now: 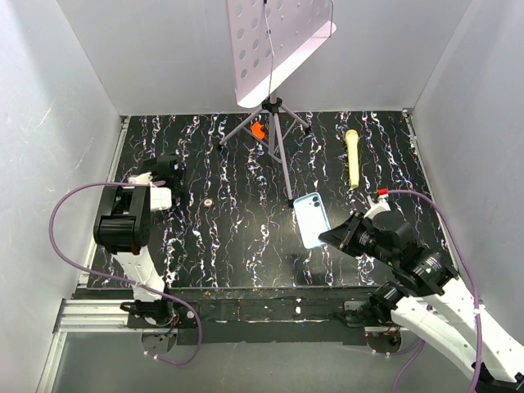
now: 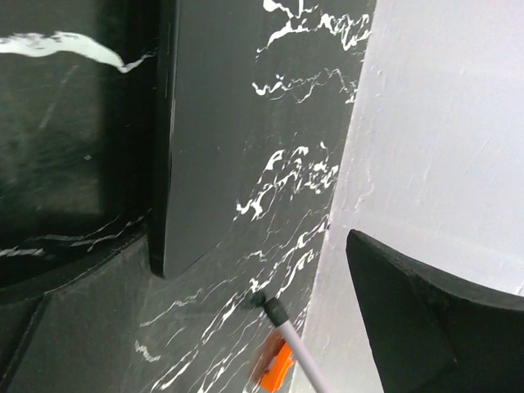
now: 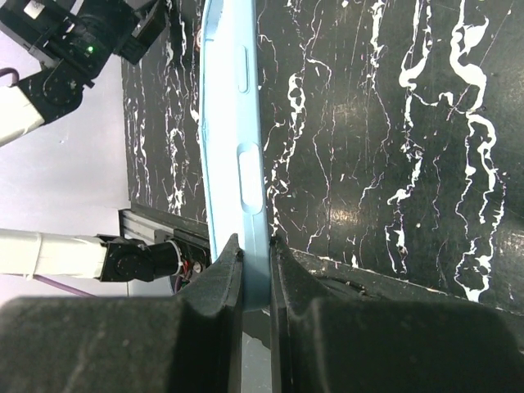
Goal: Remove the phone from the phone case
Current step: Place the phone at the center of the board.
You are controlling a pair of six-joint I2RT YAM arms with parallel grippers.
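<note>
The light blue phone case (image 1: 312, 219) sits right of centre, its pale face with a small camera cutout turned up. My right gripper (image 1: 332, 236) is shut on its near end. The right wrist view shows the case (image 3: 237, 123) edge-on, pinched between my right gripper's (image 3: 255, 246) fingers; I cannot tell what is inside it. My left gripper (image 1: 169, 168) is at the far left, open. In its wrist view a dark flat slab with a rounded corner, apparently the phone (image 2: 205, 139), lies beside the left finger, apart from the right finger (image 2: 426, 327).
A tripod (image 1: 274, 131) carrying a white perforated board (image 1: 270, 49) stands at the back centre, with an orange piece (image 1: 258, 129) by its legs. A yellow stick-shaped object (image 1: 352, 157) lies at the back right. A small round item (image 1: 209, 201) lies left of centre. White walls enclose the table.
</note>
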